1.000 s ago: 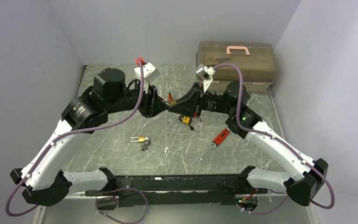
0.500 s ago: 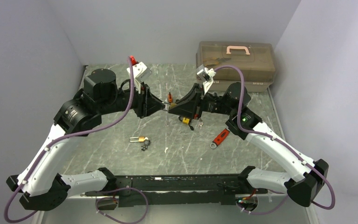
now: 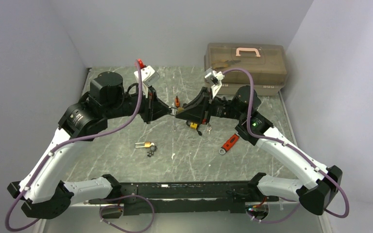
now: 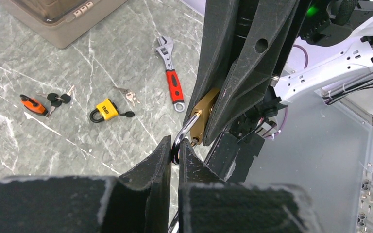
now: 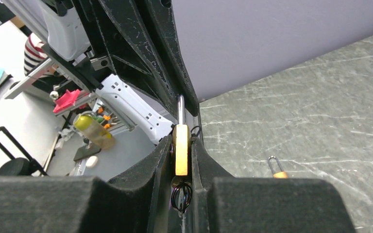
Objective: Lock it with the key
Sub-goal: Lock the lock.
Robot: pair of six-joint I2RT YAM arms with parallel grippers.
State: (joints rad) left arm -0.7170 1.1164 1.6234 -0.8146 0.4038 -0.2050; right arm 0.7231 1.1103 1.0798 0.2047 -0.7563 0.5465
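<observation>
Narrower than before, the left jaws meet the right jaws above the bench (image 3: 189, 160) centre in the top view; from the left wrist they pinch the shackle (image 4: 185, 131) of the brass padlock (image 4: 205, 114), which from the right wrist sits clamped in the right jaws, shackle toward 12 o'clock.

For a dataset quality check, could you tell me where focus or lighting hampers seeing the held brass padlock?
Left wrist: brass padlock sharp, left fingers blurred. Right wrist: same padlock sharp, right fingers soft. Top external: even light, padlock barely visible.
</observation>
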